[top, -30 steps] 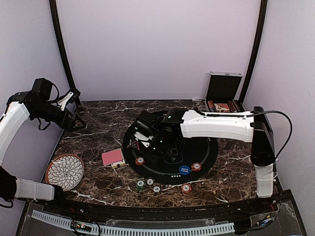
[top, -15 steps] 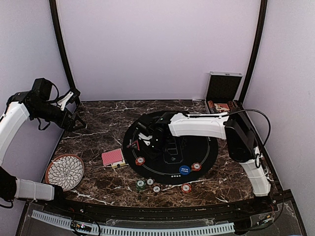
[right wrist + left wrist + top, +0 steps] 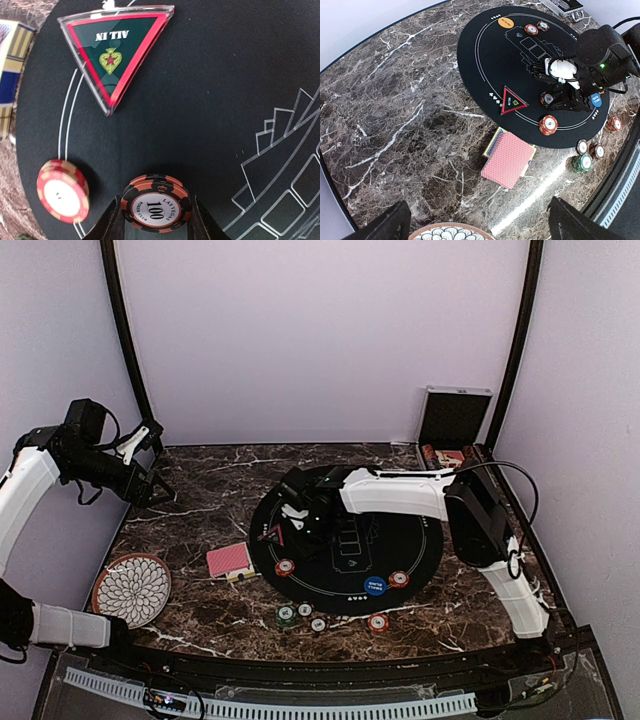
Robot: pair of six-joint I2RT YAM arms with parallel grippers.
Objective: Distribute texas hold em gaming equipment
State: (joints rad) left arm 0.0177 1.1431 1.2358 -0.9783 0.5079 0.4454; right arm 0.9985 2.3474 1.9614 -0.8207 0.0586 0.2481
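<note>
Placing step: right gripper (image 3: 156,227) clamped on black-and-orange 100 chip (image 3: 156,206) over black mat (image 3: 225,100); next likely needs set-down and release; left gripper (image 3: 482,222) wide apart.

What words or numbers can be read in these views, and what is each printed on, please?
"ALL IN": triangular marker, seen upside down.
"LAS VEGAS", "POKER CLUB", "100": black-and-orange chip in the right gripper.
Too small or blurred to read: blue disc, orange disc, red chip.

bright even light, soft shadows
</note>
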